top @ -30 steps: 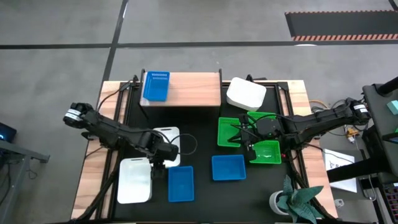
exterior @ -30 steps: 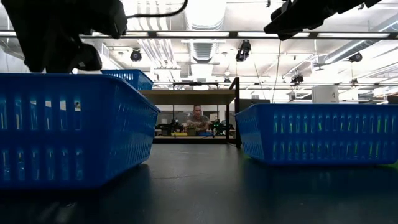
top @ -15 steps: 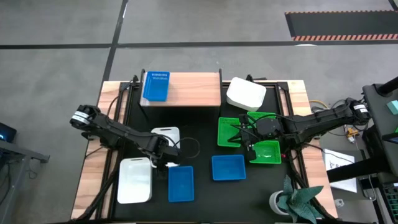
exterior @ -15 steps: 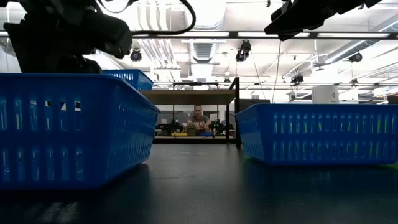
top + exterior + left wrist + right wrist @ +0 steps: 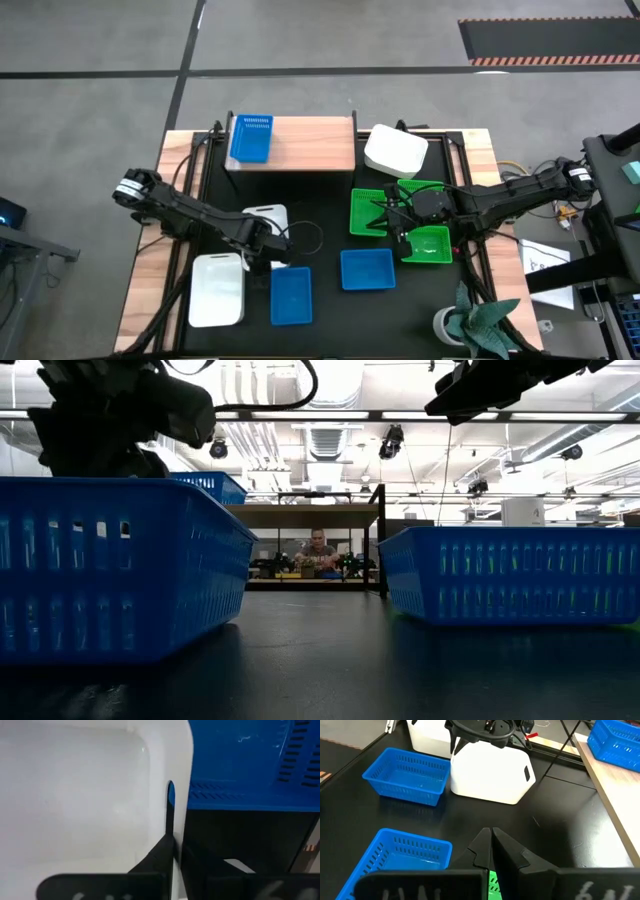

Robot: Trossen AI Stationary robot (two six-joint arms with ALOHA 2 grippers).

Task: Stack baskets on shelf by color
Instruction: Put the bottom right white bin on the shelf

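My left gripper is shut on a white basket at the table's middle; the same basket shows in the right wrist view. A second white basket and two blue baskets rest on the tabletop near the front. One blue basket sits on the left end of the shelf. My right gripper hovers shut and empty above two green baskets. My left gripper pinches the white basket's near side wall beside its handle slot. One finger is inside the basket and the other is outside. The fingers come from above, slanting from the table's left. The basket's bottom rests on the table.
An upturned white basket lies to the right of the shelf. A potted plant stands at the near right corner. Bare black tabletop lies between the white and green baskets. A person sits far behind the table.
My left gripper has moved a little toward the table's right edge, over the white basket's near edge, and now covers more of that basket. The baskets and my right arm have kept still.
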